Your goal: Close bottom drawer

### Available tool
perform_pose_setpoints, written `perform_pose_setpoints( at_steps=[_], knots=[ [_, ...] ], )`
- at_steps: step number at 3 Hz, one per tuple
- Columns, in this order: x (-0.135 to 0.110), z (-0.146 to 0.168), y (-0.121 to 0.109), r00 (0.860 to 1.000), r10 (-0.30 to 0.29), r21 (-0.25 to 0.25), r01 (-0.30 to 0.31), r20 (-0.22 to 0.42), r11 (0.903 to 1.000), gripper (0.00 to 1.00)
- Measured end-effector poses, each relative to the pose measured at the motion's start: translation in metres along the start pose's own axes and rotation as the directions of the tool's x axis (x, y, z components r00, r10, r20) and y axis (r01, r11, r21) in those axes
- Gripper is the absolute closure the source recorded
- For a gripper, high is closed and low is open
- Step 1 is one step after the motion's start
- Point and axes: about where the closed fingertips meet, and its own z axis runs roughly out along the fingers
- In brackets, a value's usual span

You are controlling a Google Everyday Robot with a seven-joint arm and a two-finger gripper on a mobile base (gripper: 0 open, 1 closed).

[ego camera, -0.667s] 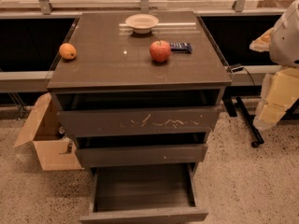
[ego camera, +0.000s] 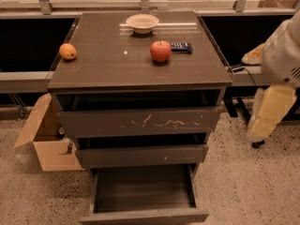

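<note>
The bottom drawer (ego camera: 144, 215) is the lowest of three dark grey-brown drawers and stands pulled far out, its shallow tray (ego camera: 143, 186) empty. Above it are the middle drawer front (ego camera: 142, 154) and the scratched top drawer front (ego camera: 139, 122), both slightly out. My white and cream arm (ego camera: 276, 78) hangs at the right of the cabinet, apart from it. My gripper (ego camera: 257, 131) is at the arm's lower end, higher than the top drawer and well to the right of the bottom drawer.
On the cabinet top (ego camera: 108, 60) lie an orange (ego camera: 68, 51), an apple (ego camera: 161, 51), a white bowl (ego camera: 142, 22) and a dark small object (ego camera: 181, 46). An open cardboard box (ego camera: 47, 142) stands on the floor at left. Speckled floor (ego camera: 253, 186) lies at right.
My arm has come slightly down and to the left, nearer the cabinet. The drawers have not moved.
</note>
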Motion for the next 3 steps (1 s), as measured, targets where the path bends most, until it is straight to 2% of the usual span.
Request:
perform_pose_setpoints(
  at_steps=[1,2,3],
  knots=[
    [-0.001,0.071,0.024,0.995,-0.061,-0.064,0.066,0.076,0.9958,0.00],
    [0.006,0.147,0.050,0.985,-0.054,-0.137,0.077,0.162,0.9875,0.00],
    [0.006,0.147,0.050,0.985,-0.055,-0.138,0.077,0.162,0.9875,0.00]
  ],
)
